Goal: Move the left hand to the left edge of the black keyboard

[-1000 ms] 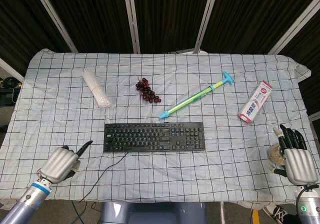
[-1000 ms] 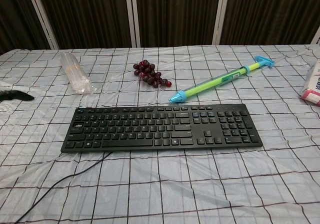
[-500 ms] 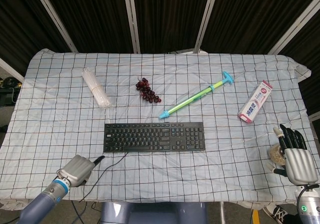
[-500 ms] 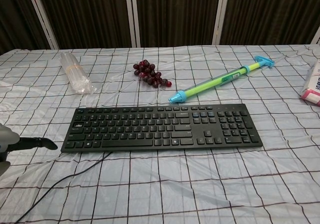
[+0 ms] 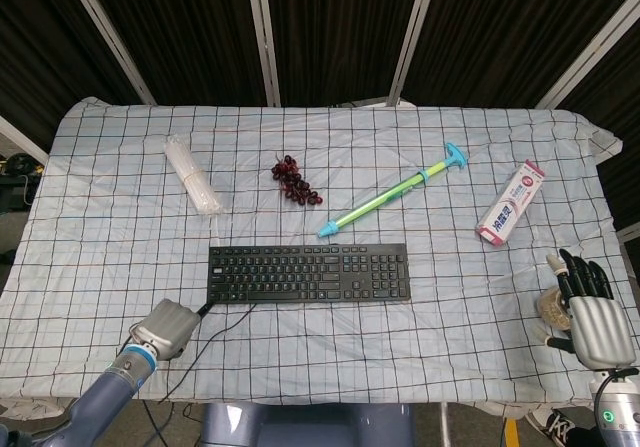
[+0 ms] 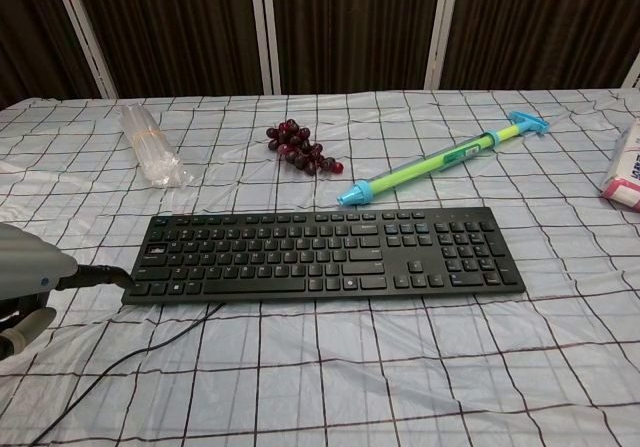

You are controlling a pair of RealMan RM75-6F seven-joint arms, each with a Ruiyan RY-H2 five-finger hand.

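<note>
The black keyboard (image 5: 308,274) (image 6: 322,253) lies flat at the middle front of the checked cloth. My left hand (image 5: 169,328) (image 6: 30,277) is at the front left, a dark fingertip (image 6: 105,276) reaching to the keyboard's left front corner; whether it touches is unclear. It holds nothing, and its other fingers look curled in. My right hand (image 5: 592,312) stays at the far right front, fingers apart and pointing away, beside a small pale object (image 5: 551,309). The chest view does not show the right hand.
The keyboard's cable (image 5: 221,330) (image 6: 150,350) runs off its front left toward the table edge, close to my left hand. Further back lie a clear plastic bundle (image 5: 192,173), dark grapes (image 5: 296,181), a green-blue pump (image 5: 395,192) and a toothpaste box (image 5: 510,203).
My left hand has moved right and toward the front edge, from well left of the keyboard to its left front corner. The right hand has not moved.
</note>
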